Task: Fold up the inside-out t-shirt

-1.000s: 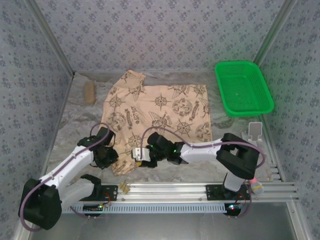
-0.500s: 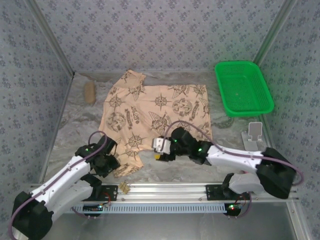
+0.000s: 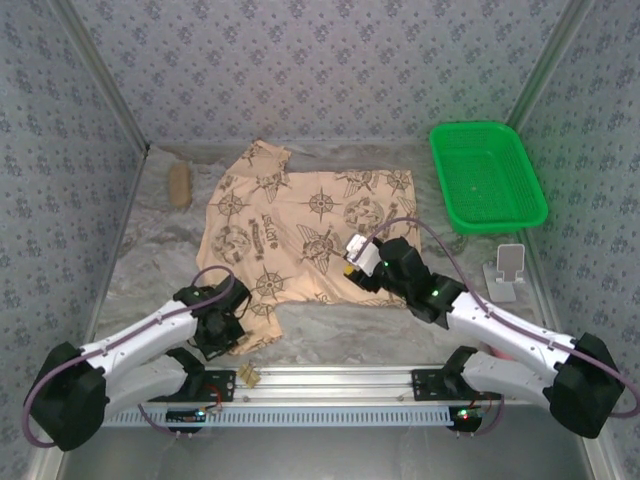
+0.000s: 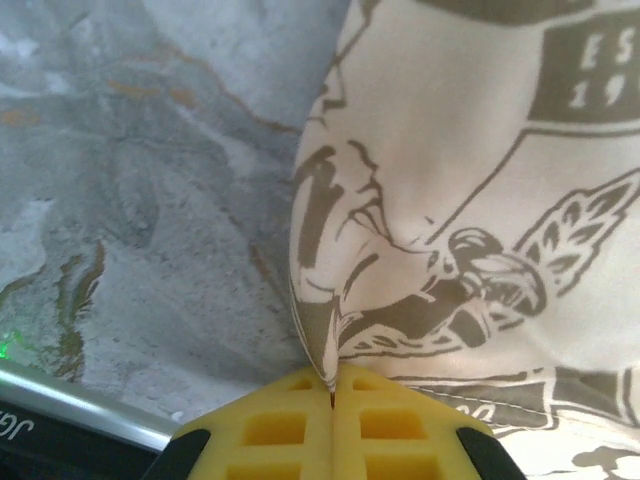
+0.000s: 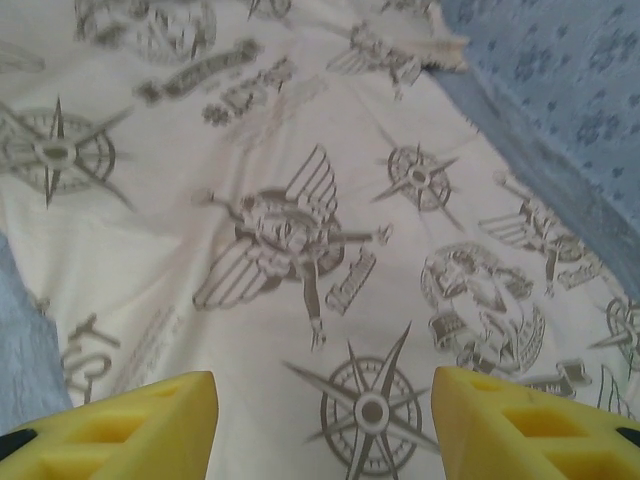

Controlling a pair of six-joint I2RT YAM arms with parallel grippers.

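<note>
We log the table (image 3: 150,260) as a grey marbled, matte slab with patterned blue walls around it.

At 10 o'clock in the top view lies one small tan oblong block (image 3: 179,184), with rounded ends, apart from the cloth.

At 7 o'clock sits the left gripper (image 3: 222,330). In its wrist view (image 4: 331,380) the yellow waffle-moulded pads (image 4: 280,425) are pressed together, pinching a fold of the shirt's near-left edge just above the table.

There is one inside-out t-shirt (image 3: 310,225), spread mostly flat from the centre toward 11 o'clock. It is soft tan cloth with dark brown compass and winged-emblem prints. One sleeve sticks out at the far left, and the near-left corner is bunched at the pinch. Close up (image 5: 290,230) it looks pale cream with light creases.

The right gripper (image 3: 358,258) hangs over the shirt's right half, near the centre. In its wrist view (image 5: 325,400) the yellow pads (image 5: 130,415) are spread wide, with nothing between them.

At 2 o'clock is one green plastic basket (image 3: 487,175), a rectangle with mesh walls. Just nearer, at 3 o'clock, is one small white stand (image 3: 508,265).

We count two arms and two grippers.
</note>
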